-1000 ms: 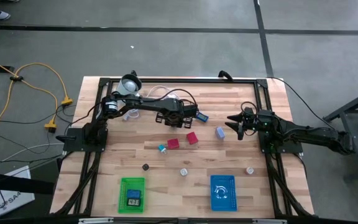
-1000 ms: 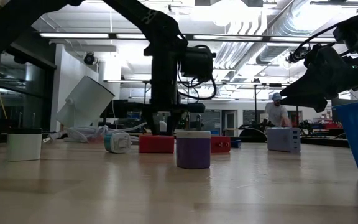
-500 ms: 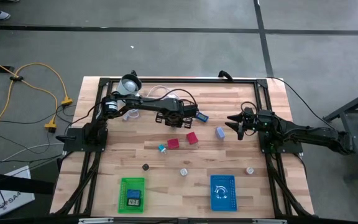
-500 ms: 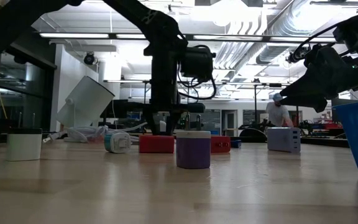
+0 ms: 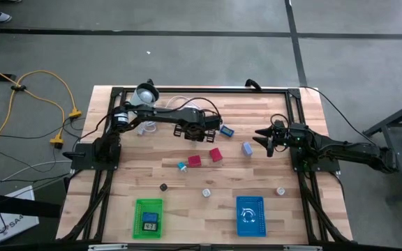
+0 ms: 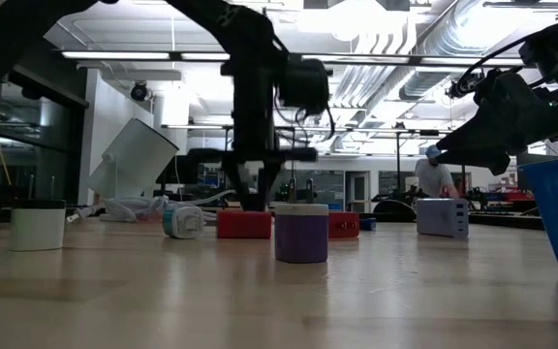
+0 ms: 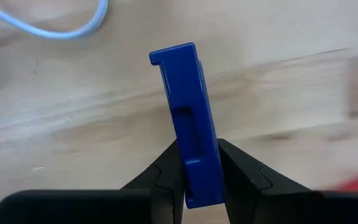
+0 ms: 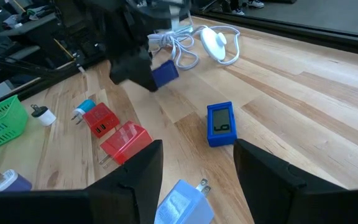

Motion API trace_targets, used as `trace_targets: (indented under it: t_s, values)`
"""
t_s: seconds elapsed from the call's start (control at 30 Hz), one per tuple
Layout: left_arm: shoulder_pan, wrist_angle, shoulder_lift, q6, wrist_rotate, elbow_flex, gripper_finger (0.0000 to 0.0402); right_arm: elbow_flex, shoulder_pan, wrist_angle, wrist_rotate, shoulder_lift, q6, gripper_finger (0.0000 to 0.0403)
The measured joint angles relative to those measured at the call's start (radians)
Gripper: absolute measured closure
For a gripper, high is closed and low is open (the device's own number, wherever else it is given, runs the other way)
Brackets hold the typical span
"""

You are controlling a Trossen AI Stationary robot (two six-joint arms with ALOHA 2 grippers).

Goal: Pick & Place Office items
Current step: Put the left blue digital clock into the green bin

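Note:
A flat blue piece point(image 7: 188, 106) sits between the fingers of my left gripper point(image 5: 199, 134), at the table's far middle; the right wrist view shows the same blue piece point(image 8: 165, 73) under that gripper point(image 8: 131, 59). Other office items lie on the wood: two red blocks point(image 5: 195, 161) point(image 5: 216, 154), a blue piece with a screen point(image 5: 226, 130), a pale blue plug point(image 5: 247, 148), and a black round piece point(image 5: 163, 187). My right gripper point(image 5: 269, 143) waits open at the right, above the table, with the pale plug point(image 8: 182, 202) lying in front of it. My left gripper pinches the blue piece's two broad faces point(image 7: 201, 168) between its two fingers, near one end. The fingers come from above, pointing down, and lie across the piece's thin side. The piece stands on edge and hangs just clear of the table.
A coiled white cable point(image 5: 180, 104) and a pale round container point(image 5: 145, 93) lie at the far left. A green basket point(image 5: 149, 217) and a blue basket point(image 5: 250, 215) stand at the near edge. One small pale round piece lies between them, another to the right of the blue basket.
My left gripper has risen a little, straight up, with the blue piece between its fingers. The piece has come just off the wood.

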Motion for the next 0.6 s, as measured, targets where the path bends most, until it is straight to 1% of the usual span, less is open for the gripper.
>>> trace_targets:
  t_s: [0.17,0.3,0.6]
  values:
    - [0.005,-0.006,-0.063,0.011,-0.008,0.001,0.0329,0.000,0.000,0.000,0.000,0.000,0.000,0.0219]
    - [0.006,-0.048,-0.106,0.010,-0.010,0.001,0.0329,0.000,0.000,0.000,0.000,0.000,0.000,0.0219]
    - [0.006,-0.083,-0.127,0.007,-0.021,0.001,0.0329,0.000,0.000,0.000,0.000,0.000,0.000,0.0219]
